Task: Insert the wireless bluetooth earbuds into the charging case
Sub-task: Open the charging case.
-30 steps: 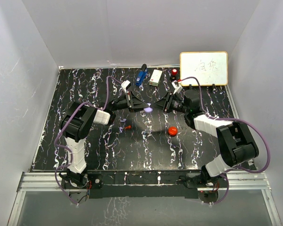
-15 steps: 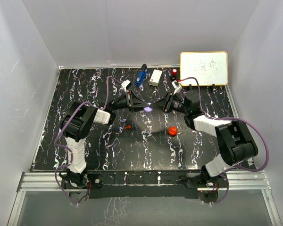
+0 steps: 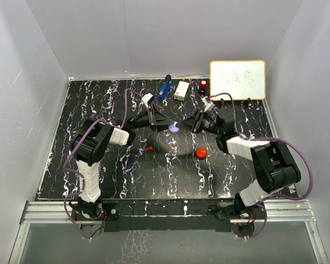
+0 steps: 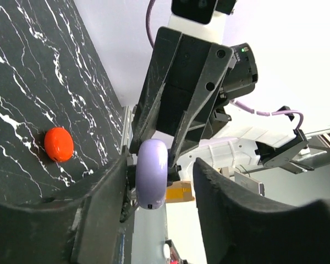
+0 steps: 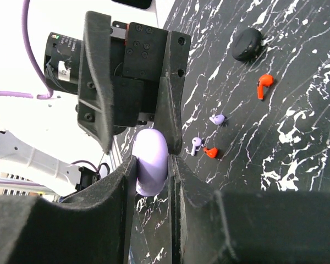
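Midair over desk [image 3: 170,170] centre: purple charging case [image 3: 174,127] on edge, clamped by right fingers [image 5: 198,192]; left fingers [image 4: 225,192] parted around it, loose. Earbuds [image 3: 149,148] lie on desk below, nearer left arm, probably its fetch.

Looks like a robot lab, a test booth. Plain white walls [image 3: 154,33] box in a black table [image 3: 170,176] w/ white streaks on 3 sides. A left arm [image 3: 91,146] & right arm [image 3: 272,165] sit bolted to a metal rail [image 3: 170,212] at the table's near edge. Purple cables [image 3: 125,107] hang off them. A small whiteboard [image 3: 237,80] leans at the far right corner.
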Action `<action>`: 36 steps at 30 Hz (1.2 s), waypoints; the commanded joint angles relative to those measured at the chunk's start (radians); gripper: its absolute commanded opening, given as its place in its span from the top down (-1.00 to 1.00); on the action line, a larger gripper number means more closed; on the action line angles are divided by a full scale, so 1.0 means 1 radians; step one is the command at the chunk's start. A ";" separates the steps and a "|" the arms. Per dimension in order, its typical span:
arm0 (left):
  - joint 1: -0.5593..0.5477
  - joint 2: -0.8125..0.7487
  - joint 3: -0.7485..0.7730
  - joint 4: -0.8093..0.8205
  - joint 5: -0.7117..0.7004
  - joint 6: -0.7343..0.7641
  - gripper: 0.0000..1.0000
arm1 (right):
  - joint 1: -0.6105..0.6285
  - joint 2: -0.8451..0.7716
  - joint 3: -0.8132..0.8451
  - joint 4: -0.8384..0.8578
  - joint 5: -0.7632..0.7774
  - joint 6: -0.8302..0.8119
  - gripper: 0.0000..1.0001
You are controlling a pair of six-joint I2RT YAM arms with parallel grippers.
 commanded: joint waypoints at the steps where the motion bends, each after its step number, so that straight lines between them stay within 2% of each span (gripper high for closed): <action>1: -0.002 -0.063 -0.004 0.020 -0.027 0.105 -0.16 | -0.020 -0.032 -0.014 0.048 -0.002 0.004 0.80; 4: 0.005 -0.085 -0.012 -0.072 -0.055 0.164 -0.36 | -0.032 -0.044 -0.020 0.041 -0.001 0.002 0.81; 7: 0.009 -0.112 -0.020 -0.158 -0.091 0.209 -0.37 | -0.042 -0.053 -0.026 0.025 0.010 -0.008 0.83; 12: 0.008 -0.190 -0.022 -0.451 -0.166 0.380 -0.37 | -0.050 -0.068 -0.024 -0.016 0.049 -0.036 0.86; 15: 0.004 -0.231 -0.018 -0.571 -0.208 0.463 -0.37 | -0.051 -0.055 -0.012 -0.024 0.052 -0.039 0.86; 25: -0.034 -0.247 0.011 -0.697 -0.252 0.541 -0.36 | -0.050 -0.028 0.010 -0.022 0.073 -0.030 0.92; 36: -0.059 -0.241 0.048 -0.767 -0.295 0.582 -0.35 | -0.051 -0.010 0.024 0.008 0.068 0.001 0.94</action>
